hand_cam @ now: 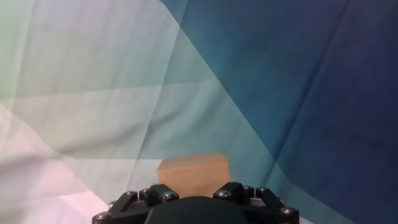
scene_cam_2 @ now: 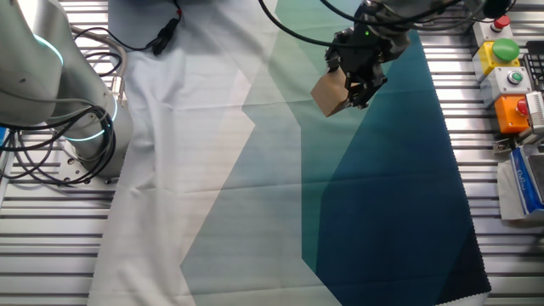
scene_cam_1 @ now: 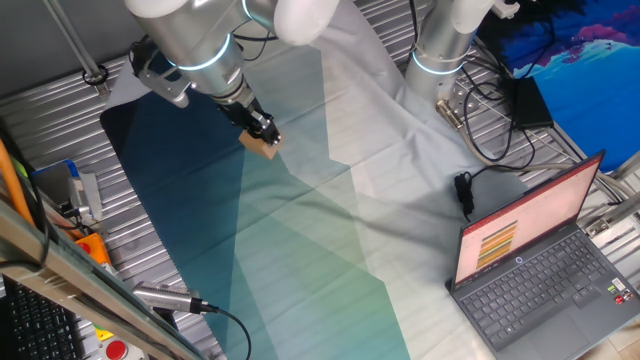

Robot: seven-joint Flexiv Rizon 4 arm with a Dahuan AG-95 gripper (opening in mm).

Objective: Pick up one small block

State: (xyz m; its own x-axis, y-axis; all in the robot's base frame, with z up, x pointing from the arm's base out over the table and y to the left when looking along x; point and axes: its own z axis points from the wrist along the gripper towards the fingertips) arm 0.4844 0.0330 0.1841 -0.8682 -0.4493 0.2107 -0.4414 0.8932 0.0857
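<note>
- In one fixed view, the arm (scene_cam_1: 190,45) is seen reaching down from the upper left of the frame, its wrist slanted toward the lower right. The gripper (scene_cam_1: 263,132) is closed on the small block (scene_cam_1: 262,146), which is seen at the fingertips, left of centre in the upper half of the frame.
- The block is a plain tan cube, so no long axis can be told; it is held tilted, with one corner turned downward.
- A cloth (scene_cam_1: 300,230) in bands of dark blue, teal and white is spread over a ribbed metal table (scene_cam_1: 50,120). A laptop (scene_cam_1: 545,265) is seen open at the lower right, and a second robot base (scene_cam_1: 440,50) stands at the upper right, with black cables beside it.
- In the other fixed view, the gripper (scene_cam_2: 357,81) comes in from the upper right of the frame and the block (scene_cam_2: 330,92) is clamped at its left side, above the line where teal meets dark blue cloth (scene_cam_2: 255,212). The block does not touch the cloth.
- Coloured push buttons (scene_cam_2: 506,64) are seen at the right edge, and a robot base (scene_cam_2: 51,85) with cables at the left.
- In the hand view, the gripper body (hand_cam: 196,205) fills the bottom edge. The block (hand_cam: 193,174) sits just above it, at bottom centre, its top face level and one flat side turned to the camera. The fingertips are hidden.
- Behind the block, the cloth (hand_cam: 249,74) runs from pale green at the upper left to deep blue at the right.
</note>
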